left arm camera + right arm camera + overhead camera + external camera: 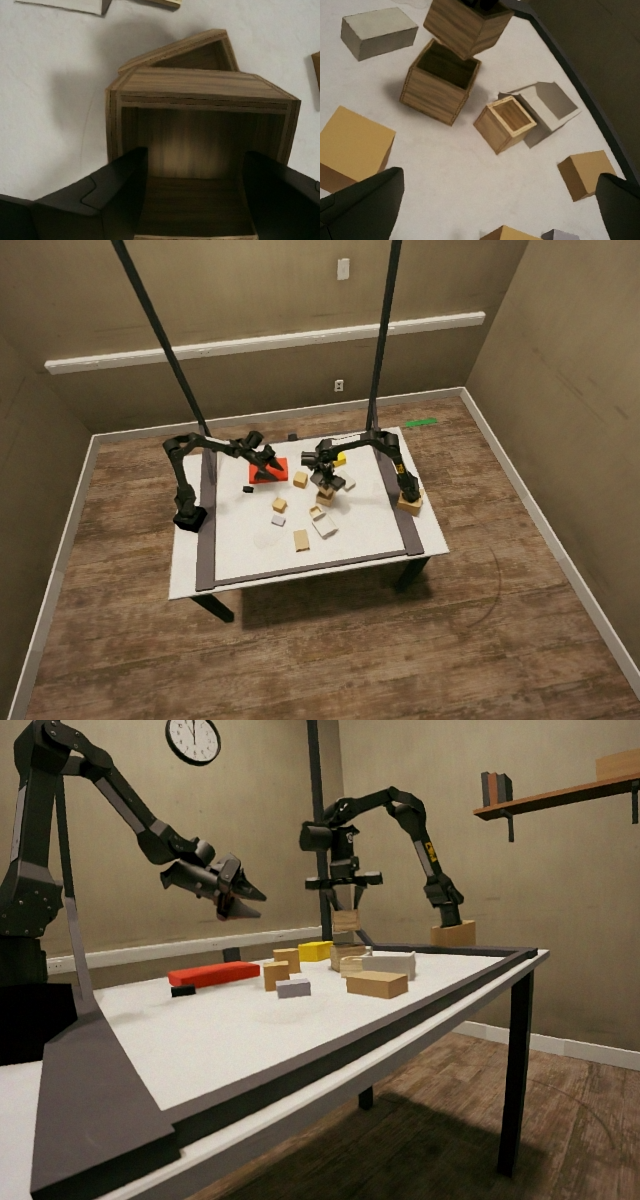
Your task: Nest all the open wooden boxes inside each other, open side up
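My left gripper has its fingertips inside the mouth of a wooden box and holds it by its walls, open side up. This box hangs above a larger wooden box, which stands open side up on the table, turned relative to it. A small pale-rimmed wooden box stands open side up beside them. My right gripper is open and empty, raised over the red block and tilted toward the boxes.
A white open box touches or nearly touches the small box. A grey-white block and yellow block stand behind. Orange blocks, a lavender block, tan block and red block lie around.
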`<state>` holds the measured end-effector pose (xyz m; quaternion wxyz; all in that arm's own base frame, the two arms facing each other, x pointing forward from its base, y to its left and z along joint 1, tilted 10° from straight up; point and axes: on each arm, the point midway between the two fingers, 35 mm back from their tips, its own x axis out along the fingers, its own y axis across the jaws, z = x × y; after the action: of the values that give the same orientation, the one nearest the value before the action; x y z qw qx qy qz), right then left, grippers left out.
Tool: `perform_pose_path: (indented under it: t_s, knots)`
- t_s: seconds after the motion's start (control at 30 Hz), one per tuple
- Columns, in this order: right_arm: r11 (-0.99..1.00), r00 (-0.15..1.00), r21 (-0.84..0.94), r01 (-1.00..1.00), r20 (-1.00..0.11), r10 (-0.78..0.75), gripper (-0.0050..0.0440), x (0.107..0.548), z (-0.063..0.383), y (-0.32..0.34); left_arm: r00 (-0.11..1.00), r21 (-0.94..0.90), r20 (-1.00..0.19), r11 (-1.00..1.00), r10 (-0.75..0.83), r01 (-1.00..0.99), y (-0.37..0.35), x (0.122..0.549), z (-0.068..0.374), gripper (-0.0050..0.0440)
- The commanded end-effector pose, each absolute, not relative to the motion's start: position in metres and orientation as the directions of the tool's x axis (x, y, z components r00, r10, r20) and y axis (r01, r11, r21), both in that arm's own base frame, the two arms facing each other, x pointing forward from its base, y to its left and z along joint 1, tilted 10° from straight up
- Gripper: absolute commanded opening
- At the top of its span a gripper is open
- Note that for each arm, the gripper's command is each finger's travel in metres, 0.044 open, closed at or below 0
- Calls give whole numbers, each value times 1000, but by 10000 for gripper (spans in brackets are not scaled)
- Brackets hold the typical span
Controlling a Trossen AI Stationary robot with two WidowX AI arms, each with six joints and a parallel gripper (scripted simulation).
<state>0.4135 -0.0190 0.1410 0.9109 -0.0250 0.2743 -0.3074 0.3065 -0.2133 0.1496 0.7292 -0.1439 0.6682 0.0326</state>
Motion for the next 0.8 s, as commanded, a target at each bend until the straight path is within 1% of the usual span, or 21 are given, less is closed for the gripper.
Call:
perform_pose_path:
  t_s: [0.0, 0.03, 0.13, 0.2, 0.37, 0.47, 0.77]
  knots:
    - [779, 690, -152, 609, -382, -615, 400, 417, 151, -5, 135, -190, -978, 953, -162, -237, -216, 310, 161, 261]
    - [779, 690, -152, 609, -382, -615, 400, 417, 151, -5, 135, -190, -978, 953, -162, -237, -216, 310, 161, 261]
    - [751, 711, -46, 659, -288, -641, 400, 418, 162, 12, 135, -190, -978, 953, -162, -237, -216, 310, 161, 261]
    - [735, 715, 11, 678, -244, -655, 400, 415, 167, 20, 135, -190, -978, 953, -162, -237, -216, 310, 161, 261]
    - [702, 715, 134, 699, -167, -679, 400, 409, 177, 36, 135, -190, -978, 953, -162, -237, -216, 310, 161, 261]
    - [692, 712, 170, 702, -148, -686, 400, 407, 179, 41, 135, -190, -978, 953, -162, -237, -216, 310, 161, 261]
    - [690, 715, 192, 698, -139, -685, 400, 408, 187, 41, 135, -190, -978, 953, -162, -237, -216, 310, 161, 261]
